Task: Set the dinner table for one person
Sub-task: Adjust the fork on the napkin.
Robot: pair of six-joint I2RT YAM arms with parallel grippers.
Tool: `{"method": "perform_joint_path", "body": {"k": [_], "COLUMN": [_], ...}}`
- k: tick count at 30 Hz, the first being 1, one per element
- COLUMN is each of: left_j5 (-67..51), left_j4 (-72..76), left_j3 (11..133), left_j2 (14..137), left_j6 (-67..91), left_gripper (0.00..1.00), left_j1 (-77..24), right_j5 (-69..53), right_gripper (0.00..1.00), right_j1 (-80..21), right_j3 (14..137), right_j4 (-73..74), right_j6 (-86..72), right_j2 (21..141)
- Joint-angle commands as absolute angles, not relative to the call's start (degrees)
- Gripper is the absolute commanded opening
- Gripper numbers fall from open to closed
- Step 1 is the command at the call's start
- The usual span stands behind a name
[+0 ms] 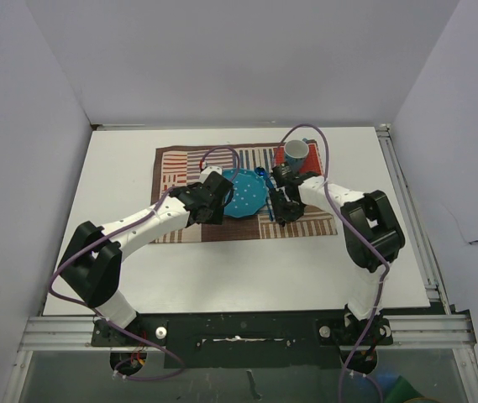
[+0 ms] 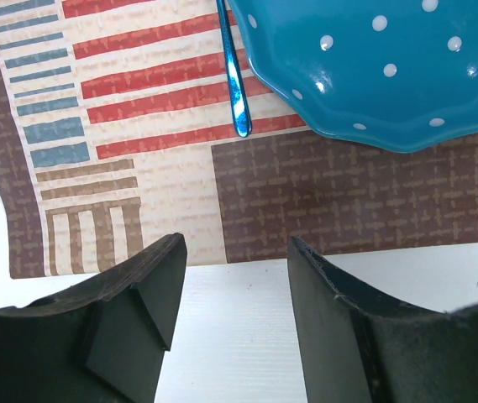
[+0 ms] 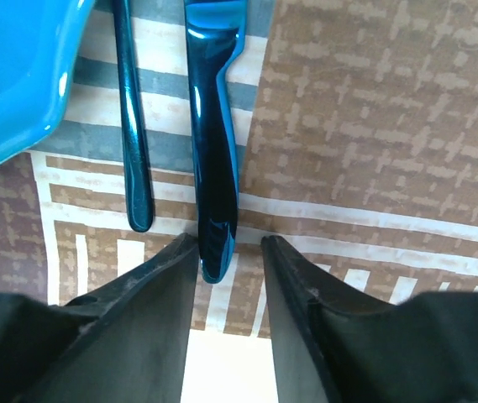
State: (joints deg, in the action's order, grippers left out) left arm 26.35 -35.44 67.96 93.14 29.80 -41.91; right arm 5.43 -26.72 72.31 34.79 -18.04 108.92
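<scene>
Top view: the table (image 1: 222, 277) fills the middle of the frame, white, with the mat (image 1: 171, 168) in the upper middle. A plate (image 1: 247, 197) sits on the mat and a cup (image 1: 296, 152) stands at its upper right corner. The left gripper (image 1: 213, 201) is at the plate's left edge, the right gripper (image 1: 285, 208) just right of it.

Left wrist: the left gripper (image 2: 234, 285) is part open over bare table (image 2: 239, 336), holding nothing. Above it is the mat (image 2: 348, 193), with the plate (image 2: 390, 75) at upper right and a blue handle (image 2: 233, 75) beside it.

Right wrist: the right gripper (image 3: 228, 243) is parted, and the tip of a broad handle (image 3: 212, 126) lies between the fingers, not pinched. A thin handle (image 3: 131, 126) lies left of it, with the plate (image 3: 12, 75) at upper left and the mat (image 3: 373, 126) underneath.
</scene>
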Motion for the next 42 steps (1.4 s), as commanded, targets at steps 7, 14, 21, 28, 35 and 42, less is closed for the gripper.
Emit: {"method": "perform_joint_path", "body": {"k": [7, 14, 21, 28, 35, 42], "left_j5": [26.9, 26.7, 27.4, 27.9, 28.2, 28.0], "left_j4": [-34.4, -34.4, -34.3, -34.9, -35.2, -35.0], "left_j3": [69.7, 69.9, 69.9, 70.1, 69.8, 69.4], "left_j2": [90.6, 91.6, 92.0, 93.2, 92.9, 92.2], "left_j6": [30.0, 30.0, 30.0, 30.1, 30.2, 29.9], "left_gripper": [0.53, 0.53, 0.53, 0.53, 0.53, 0.53], "left_j1": [-42.0, -42.2, -42.2, -42.2, -42.2, -42.0], "right_j5": [8.3, 7.9, 5.0, 1.4, 0.8, 0.5], "right_gripper": [0.44, 0.42, 0.41, 0.41, 0.4, 0.4], "right_j1": [-26.2, -26.6, -27.3, -29.8, -29.9, -28.9], "right_j3": [73.5, 72.2, 72.2, 78.3, 82.6, 83.6], "right_j4": [36.7, 36.0, 35.0, 36.5, 36.9, 35.8], "right_j6": [-16.8, -17.1, -16.9, -16.4, -15.3, -13.7], "right_j2": [102.9, 102.2, 103.0, 107.7, 113.2, 115.5]}}
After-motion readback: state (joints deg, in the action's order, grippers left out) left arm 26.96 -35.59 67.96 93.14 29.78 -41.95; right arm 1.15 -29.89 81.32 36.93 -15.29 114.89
